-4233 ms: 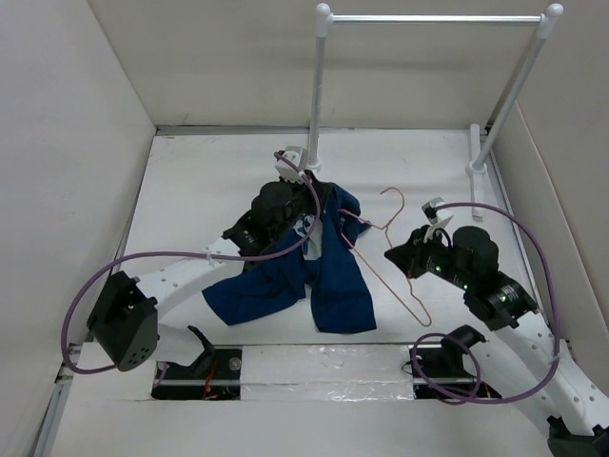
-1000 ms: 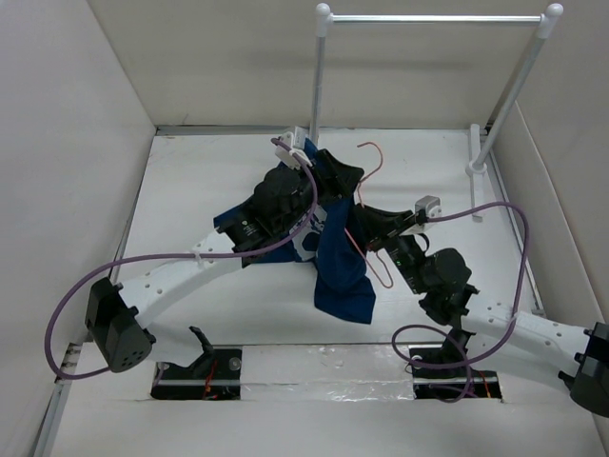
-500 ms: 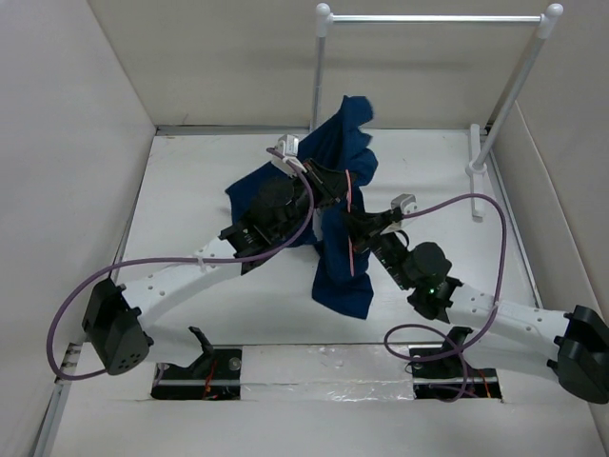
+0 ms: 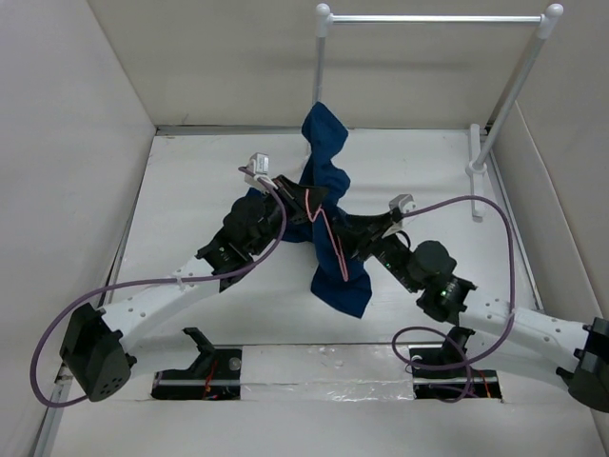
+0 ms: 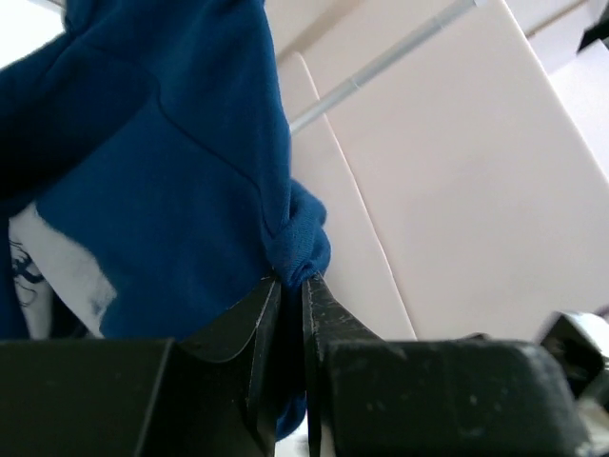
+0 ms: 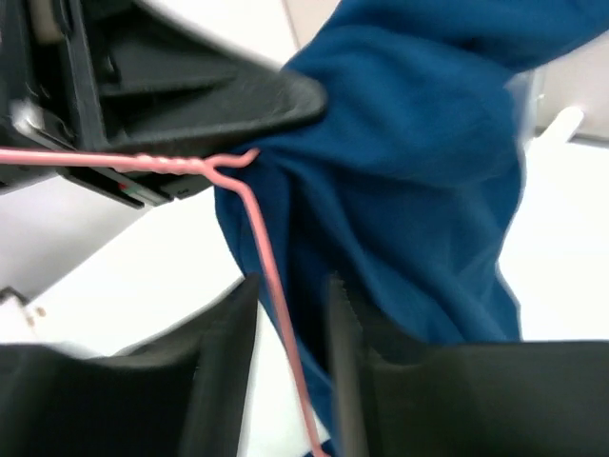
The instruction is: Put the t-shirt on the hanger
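Soft, light t-shirt (image 5: 181, 181) sags from the left hand's (image 5: 286, 286) clenched pinch. The right hand (image 6: 290, 290) opens at the thin wire hanger (image 6: 171, 163). The collar hem is likely the best hold.

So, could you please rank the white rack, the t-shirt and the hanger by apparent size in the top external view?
1. White rack: widest span.
2. T-shirt.
3. Hanger: only a thin stretch shows; cloth hides the rest, so its full size is unsure.
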Available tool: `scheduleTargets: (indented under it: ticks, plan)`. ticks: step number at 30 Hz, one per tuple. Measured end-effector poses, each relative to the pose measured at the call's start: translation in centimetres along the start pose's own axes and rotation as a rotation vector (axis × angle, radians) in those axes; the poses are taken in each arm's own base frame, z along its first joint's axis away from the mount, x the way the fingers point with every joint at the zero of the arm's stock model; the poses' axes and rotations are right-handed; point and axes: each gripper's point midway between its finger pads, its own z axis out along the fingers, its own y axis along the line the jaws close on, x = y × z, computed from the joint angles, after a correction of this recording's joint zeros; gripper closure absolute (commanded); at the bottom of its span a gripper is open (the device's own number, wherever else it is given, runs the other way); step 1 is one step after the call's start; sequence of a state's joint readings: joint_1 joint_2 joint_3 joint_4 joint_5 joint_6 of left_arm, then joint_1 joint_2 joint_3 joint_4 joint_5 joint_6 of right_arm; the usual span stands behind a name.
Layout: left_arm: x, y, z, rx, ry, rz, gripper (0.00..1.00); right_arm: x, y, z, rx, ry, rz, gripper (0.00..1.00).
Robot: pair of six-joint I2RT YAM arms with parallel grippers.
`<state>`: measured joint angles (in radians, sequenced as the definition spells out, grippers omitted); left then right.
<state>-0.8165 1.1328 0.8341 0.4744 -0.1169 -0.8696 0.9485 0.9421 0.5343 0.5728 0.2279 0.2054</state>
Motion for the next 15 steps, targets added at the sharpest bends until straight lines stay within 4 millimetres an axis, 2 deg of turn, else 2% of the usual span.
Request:
scheduleTargets:
  ticks: [1, 3, 6, 7, 8, 9, 11, 15]
  plan:
    - [-0.5, 0.5, -0.1, -0.01, -0.009, 0.001, 1.0, -0.7, 0.1, -0.2, -0.003, -0.006, 0.004, 0.4]
    - [-1.6, 1.1, -0.4, -0.022, -0.029, 0.001, 1.0, -2.3, 0.5, -0.9, -0.014, -0.03, 0.013, 0.34]
    - [-2.7, 1.6, -1.0, -0.023, -0.048, 0.0, 1.0, -4.3, 0.6, -2.4, -0.024, -0.067, 0.024, 0.32]
    - [-2.9, 1.7, -1.2, -0.021, -0.049, 0.0, 1.0, -4.8, 0.6, -2.8, -0.023, -0.076, 0.026, 0.41]
    - [-2.9, 1.6, -1.4, -0.016, -0.043, 0.001, 1.0, -5.2, 0.4, -3.0, -0.018, -0.082, 0.021, 0.64]
    - [-2.7, 1.4, -1.5, -0.008, -0.033, 0.001, 1.0, -5.4, 0.0, -3.1, -0.008, -0.082, 0.011, 1.0]
    - [-2.2, 1.1, -1.7, 0.012, -0.003, 0.002, 1.0, -6.2, -1.0, -2.5, 0.024, -0.078, 0.001, 1.0]
    - [-0.9, 1.4, -2.5, 0.019, 0.056, 0.004, 1.0, -7.8, -3.0, 0.6, 0.076, -0.049, -0.023, 0.98]
